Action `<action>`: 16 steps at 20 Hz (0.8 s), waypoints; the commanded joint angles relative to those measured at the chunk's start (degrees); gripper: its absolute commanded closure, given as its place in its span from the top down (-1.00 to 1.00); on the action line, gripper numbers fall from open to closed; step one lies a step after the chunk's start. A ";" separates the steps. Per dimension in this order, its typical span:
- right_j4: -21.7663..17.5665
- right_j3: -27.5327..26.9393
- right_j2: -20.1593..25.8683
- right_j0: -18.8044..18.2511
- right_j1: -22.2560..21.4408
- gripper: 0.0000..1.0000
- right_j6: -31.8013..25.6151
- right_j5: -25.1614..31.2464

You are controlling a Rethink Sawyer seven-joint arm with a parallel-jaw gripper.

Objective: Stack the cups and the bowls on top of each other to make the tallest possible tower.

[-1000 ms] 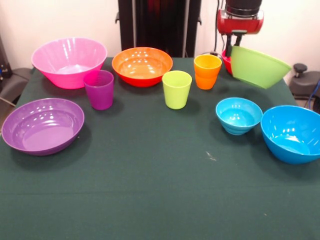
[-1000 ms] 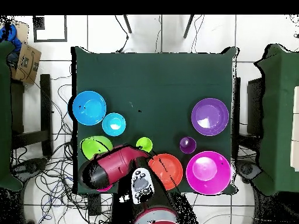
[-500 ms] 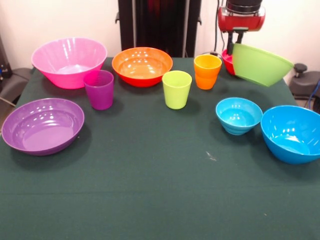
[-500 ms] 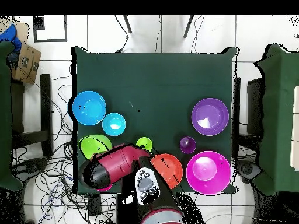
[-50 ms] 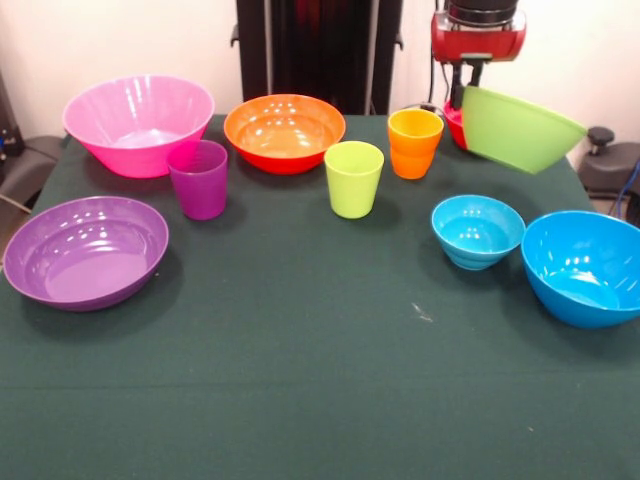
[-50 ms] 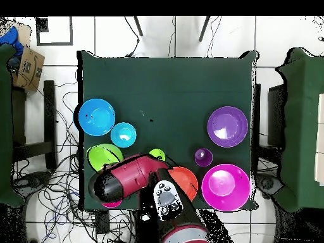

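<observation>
I have the lime green bowl point(image 5: 520, 128) pinched by its rim in the fingers point(image 5: 470, 80), lifted clear of the surface point(image 5: 300, 380) and tilted, hanging just in front of the small red bowl point(image 5: 455, 120), which shows only as a sliver. Taking the lime green cup point(image 5: 354, 178) as my landmark: the orange cup point(image 5: 415, 142) stands just behind it toward the held bowl, the orange bowl point(image 5: 285, 131) behind it on the other side, the purple cup point(image 5: 198, 178) further along, the pink bowl point(image 5: 138, 123) and purple bowl point(image 5: 85, 250) beyond that. The light blue bowl point(image 5: 477, 230) and big blue bowl point(image 5: 583, 265) sit nearer the camera under the held bowl's side. Nothing is stacked yet; I judge the whole tower remains to be built.
</observation>
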 commanded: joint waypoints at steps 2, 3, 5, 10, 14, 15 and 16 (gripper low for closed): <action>1.48 -1.48 5.61 -3.48 1.36 -1.00 -5.95 8.60; 1.44 -1.70 5.74 -3.78 1.52 -1.00 -5.95 8.88; 1.42 -2.09 6.07 -4.43 1.69 -1.00 -6.14 9.59; 0.97 -4.06 7.27 -6.07 2.07 -1.00 -7.31 11.63; -0.39 -6.36 8.26 -7.34 2.28 -1.00 -8.93 13.17; -0.23 -6.69 8.57 -7.68 2.40 -1.00 -9.12 13.71; -0.08 -7.02 8.87 -8.03 2.52 -1.00 -9.31 14.26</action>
